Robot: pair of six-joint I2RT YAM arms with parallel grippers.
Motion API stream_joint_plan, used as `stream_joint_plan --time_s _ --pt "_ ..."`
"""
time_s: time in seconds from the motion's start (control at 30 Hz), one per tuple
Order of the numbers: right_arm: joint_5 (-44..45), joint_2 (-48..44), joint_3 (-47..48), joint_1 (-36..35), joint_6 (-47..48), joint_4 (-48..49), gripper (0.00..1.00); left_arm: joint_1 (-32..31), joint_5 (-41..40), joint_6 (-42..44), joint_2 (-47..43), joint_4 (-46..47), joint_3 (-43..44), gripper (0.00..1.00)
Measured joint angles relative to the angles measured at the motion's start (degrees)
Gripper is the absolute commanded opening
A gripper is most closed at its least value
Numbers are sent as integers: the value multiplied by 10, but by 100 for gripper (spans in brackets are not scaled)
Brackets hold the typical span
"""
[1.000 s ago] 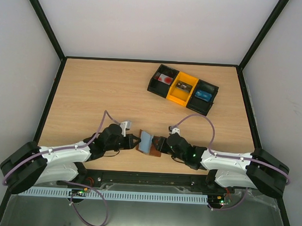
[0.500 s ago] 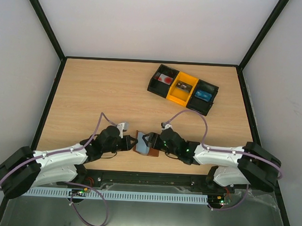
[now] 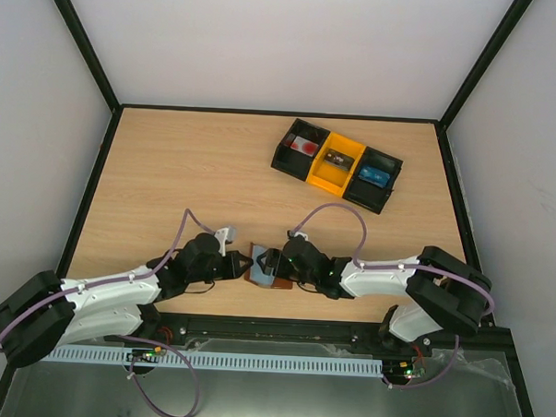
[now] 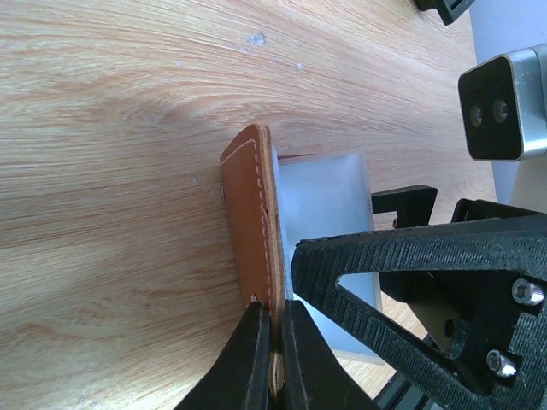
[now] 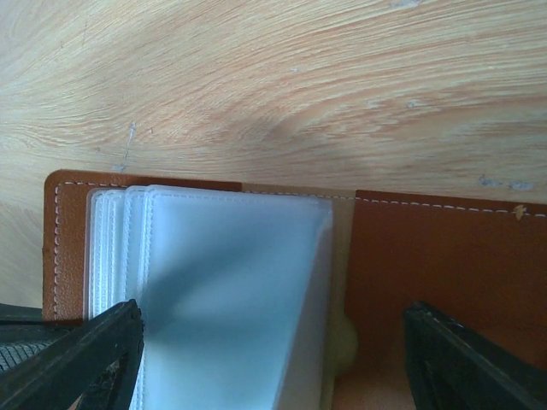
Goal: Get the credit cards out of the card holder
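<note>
The brown card holder (image 3: 260, 271) lies open near the table's front edge, between both grippers. My left gripper (image 4: 275, 346) is shut on the edge of its brown cover (image 4: 250, 213) and holds that flap upright. A stack of pale-blue plastic card sleeves sits inside, fanned at the left edge, next to the bare brown half (image 5: 436, 282). My right gripper (image 5: 273, 376) is open right above the holder's inside, one finger (image 5: 77, 367) at the sleeves' left and the other (image 5: 470, 367) over the brown half. It also shows in the left wrist view (image 4: 410, 273).
A black-and-yellow tray of bins (image 3: 383, 163) stands at the back right with small items inside. Black frame rails run along the table's edges. Both arms (image 3: 118, 289) reach in low along the front edge.
My right gripper has moved left, over the open holder. The holder and my left gripper have shifted slightly left. The left grip on the cover has stayed.
</note>
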State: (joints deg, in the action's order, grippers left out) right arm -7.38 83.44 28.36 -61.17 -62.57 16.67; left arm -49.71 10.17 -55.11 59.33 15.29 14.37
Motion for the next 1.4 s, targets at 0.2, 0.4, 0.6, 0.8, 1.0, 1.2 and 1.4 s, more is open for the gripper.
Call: stream_joint_plan --time_s 0.2,0.4,0.6,0.8,1.0,1.2,1.4 --pt "-3 5 3 0 4 3 86 0 -2 -6 -4 2 -5 3" --pt "-3 -9 3 0 1 3 92 0 4 -13 -4 10 -5 3" --pt "0 -11 3 0 -1 3 87 -2 10 -19 -5 16 -5 3" --pt "8 -5 4 -1 -5 0 78 -2 6 -21 -27 2 -11 3" --pt "32 -7 4 -1 0 -28 71 -2 -3 -20 -44 -3 -12 3" --pt "53 -23 4 -1 8 -72 63 -2 -4 -14 -42 -5 -12 3" --pt "86 -63 0 -1 10 -121 44 -2 -4 -15 -41 -2 -13 3"
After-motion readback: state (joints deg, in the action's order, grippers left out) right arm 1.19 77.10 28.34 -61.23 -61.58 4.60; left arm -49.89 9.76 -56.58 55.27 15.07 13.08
